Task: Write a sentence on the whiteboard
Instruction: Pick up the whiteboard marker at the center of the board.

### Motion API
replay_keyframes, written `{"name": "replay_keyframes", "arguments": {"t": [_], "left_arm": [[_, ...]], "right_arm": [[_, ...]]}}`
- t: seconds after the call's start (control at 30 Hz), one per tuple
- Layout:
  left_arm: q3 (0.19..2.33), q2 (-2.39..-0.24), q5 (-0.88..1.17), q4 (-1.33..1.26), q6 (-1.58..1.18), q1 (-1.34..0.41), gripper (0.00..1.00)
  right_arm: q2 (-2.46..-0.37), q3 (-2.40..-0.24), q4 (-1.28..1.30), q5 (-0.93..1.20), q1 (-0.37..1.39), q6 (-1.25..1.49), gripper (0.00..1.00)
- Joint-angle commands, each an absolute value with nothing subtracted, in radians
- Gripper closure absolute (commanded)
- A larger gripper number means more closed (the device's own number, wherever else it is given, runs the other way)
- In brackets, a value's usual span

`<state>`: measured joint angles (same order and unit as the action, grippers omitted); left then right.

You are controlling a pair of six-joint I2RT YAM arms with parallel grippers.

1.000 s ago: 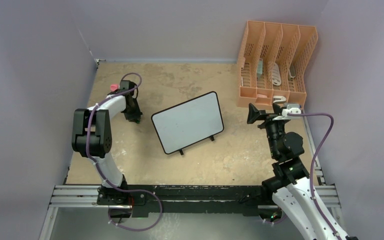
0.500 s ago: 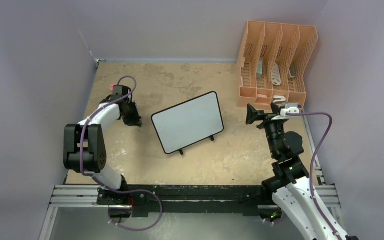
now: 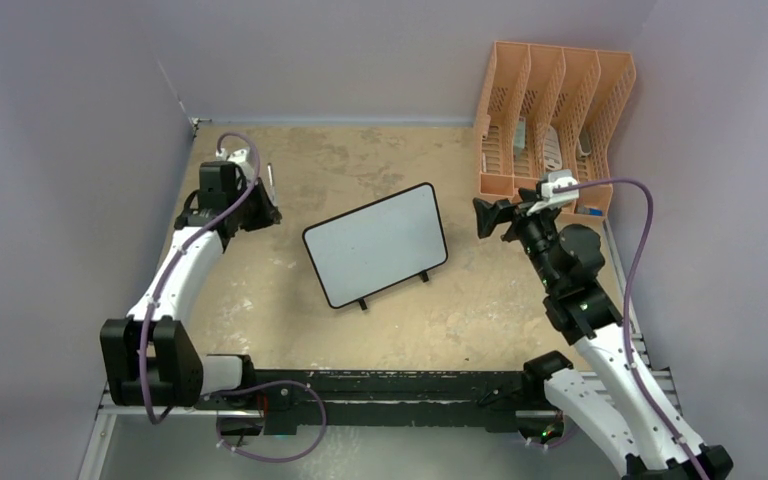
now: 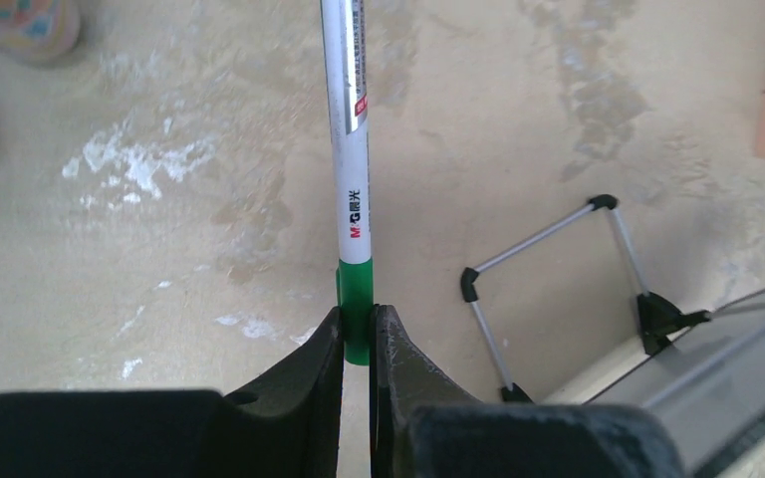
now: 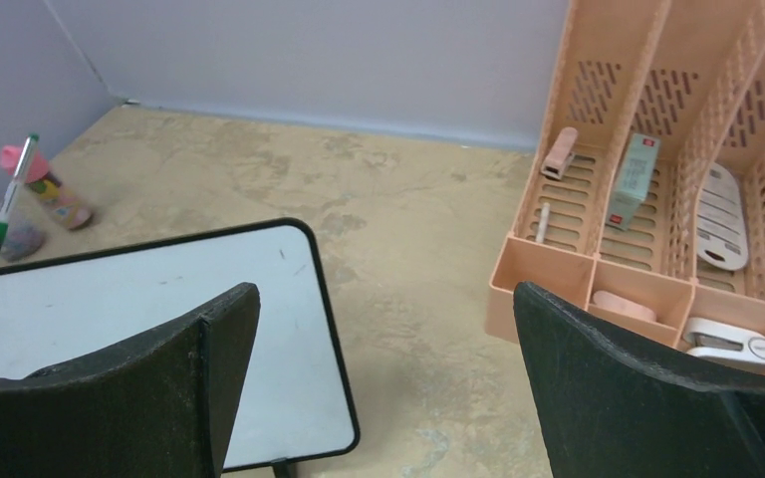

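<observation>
Nearby, left gripper (image 4: 359, 324) pinches a green marker (image 4: 349, 149); right gripper (image 5: 386, 299) gapes beside orange rack (image 5: 548, 261).

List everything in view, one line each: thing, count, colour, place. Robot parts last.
whiteboard: one, white with black frame, blank, mid-table
marker: one, white with green band, in the left gripper
file rack: one, orange, far right corner
small items: several, pink, teal, white, inside the rack
pink-capped container: one, far left by the wall
table: one, tan, scuffed
left gripper: black, shut on the marker
right gripper: black, open, empty, near the rack
</observation>
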<state>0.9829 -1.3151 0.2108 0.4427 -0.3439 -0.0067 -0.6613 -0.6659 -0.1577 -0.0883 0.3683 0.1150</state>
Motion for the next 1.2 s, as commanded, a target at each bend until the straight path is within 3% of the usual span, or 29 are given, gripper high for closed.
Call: {"name": "replay_keyframes", "arguments": {"t": [0.0, 0.47, 1.17], "left_arm": [[1.02, -1.223, 0.311, 0.35, -0.283, -0.002, 1.0], [1.152, -1.111, 0.269, 0.268, -0.03, -0.298, 1.0], [1.223, -1.117, 0.031, 0.337, 0.491, -0.717, 1.0]], "right_arm": [[-0.713, -0.806, -0.085, -0.002, 0.374, 0.115, 0.01], [-1.034, -1.178, 0.236, 0.28, 0.374, 0.185, 0.01], [-1.168, -1.436, 0.345, 0.615, 0.375, 0.331, 0.02]]}}
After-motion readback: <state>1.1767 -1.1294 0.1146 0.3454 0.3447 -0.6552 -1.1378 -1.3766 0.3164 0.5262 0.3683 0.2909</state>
